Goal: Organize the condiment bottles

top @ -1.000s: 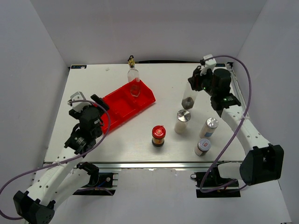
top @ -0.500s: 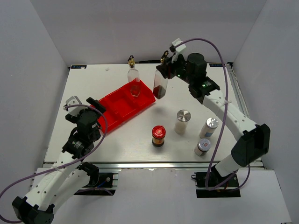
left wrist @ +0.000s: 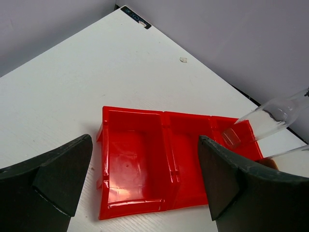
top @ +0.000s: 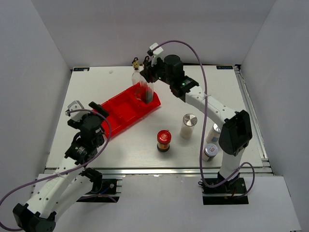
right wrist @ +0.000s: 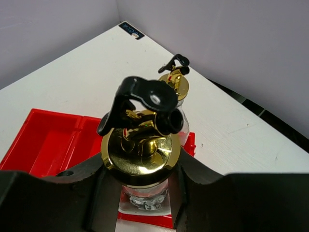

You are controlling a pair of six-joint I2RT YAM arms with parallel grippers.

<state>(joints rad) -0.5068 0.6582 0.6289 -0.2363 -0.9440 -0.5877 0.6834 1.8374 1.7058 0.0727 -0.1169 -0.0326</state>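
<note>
The right gripper (right wrist: 140, 170) is clamping its fingers together around the neck of a dark-filled glass bottle (top: 147, 91), just under the gold pourer, and is holding it over the far end compartment of the red tray (top: 120, 115). A second, clear bottle (top: 138, 79) is already standing in that compartment, just beside the held one. The main risk is a knock: with the two bottles this close, any sideways drift while lowering could be tipping the clear one, and a base catching the tray wall or divider could be leaving the held bottle leaning when released. Whether its base is touching the tray floor cannot be told. The held bottle's long axis is running close to vertical, pourer pointing up and base down. Near the tray's other end, the left gripper (left wrist: 145, 178) is hovering with its fingers wide apart and empty. The red-lidded jar (top: 163, 140) and the shakers (top: 189, 124) are waiting on the table, well apart from the tray.
</note>
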